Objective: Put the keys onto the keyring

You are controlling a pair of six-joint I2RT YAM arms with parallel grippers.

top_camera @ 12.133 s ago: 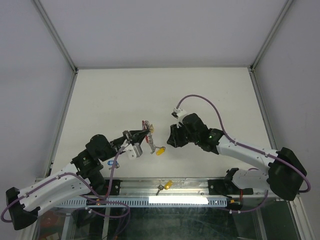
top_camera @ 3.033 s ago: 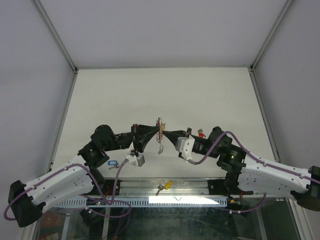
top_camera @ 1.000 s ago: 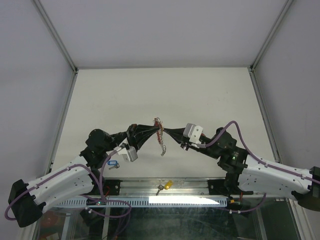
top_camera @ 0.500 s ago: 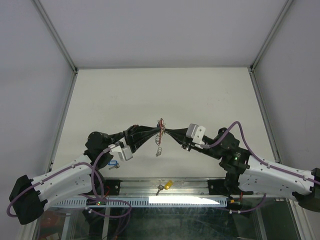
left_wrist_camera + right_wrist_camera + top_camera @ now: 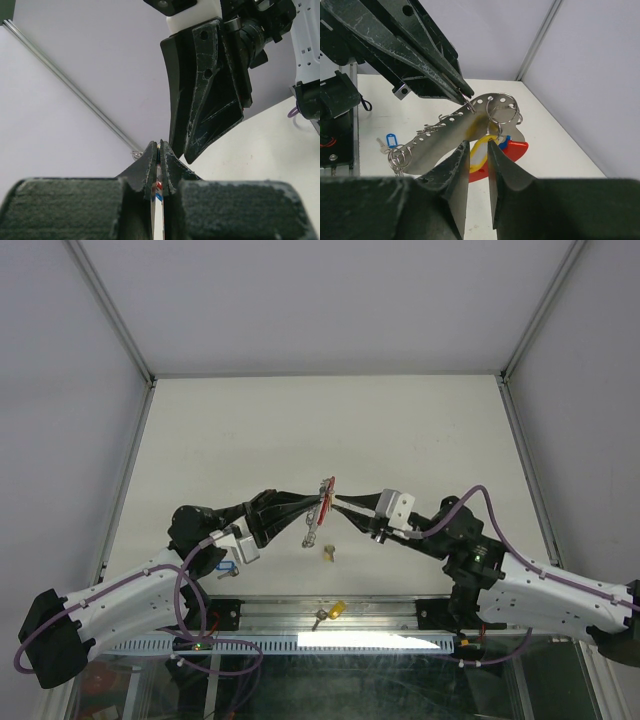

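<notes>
The keyring (image 5: 324, 494) hangs above the table between both arms: a silver plate (image 5: 445, 137) with holes and rings, joined to a red band (image 5: 515, 152). My left gripper (image 5: 315, 504) is shut on the plate's thin edge (image 5: 158, 165). My right gripper (image 5: 340, 502) stands open just right of it. Its fingertips flank a yellow-tagged key (image 5: 481, 152) that hangs from a ring, with a blue tag (image 5: 505, 143) behind it. A small yellowish key (image 5: 328, 551) shows below the keyring; I cannot tell if it hangs or lies on the table.
A blue-tagged key (image 5: 226, 568) lies on the table beside the left arm and also shows as a blue-tagged key (image 5: 383, 141) in the right wrist view. A second yellow-tagged key (image 5: 333, 611) rests on the metal rail at the near edge. White walls stand on three sides.
My right gripper's jaws have parted and drawn slightly right. The keyring has turned so its red band shows from above. A yellowish key now shows below it.
</notes>
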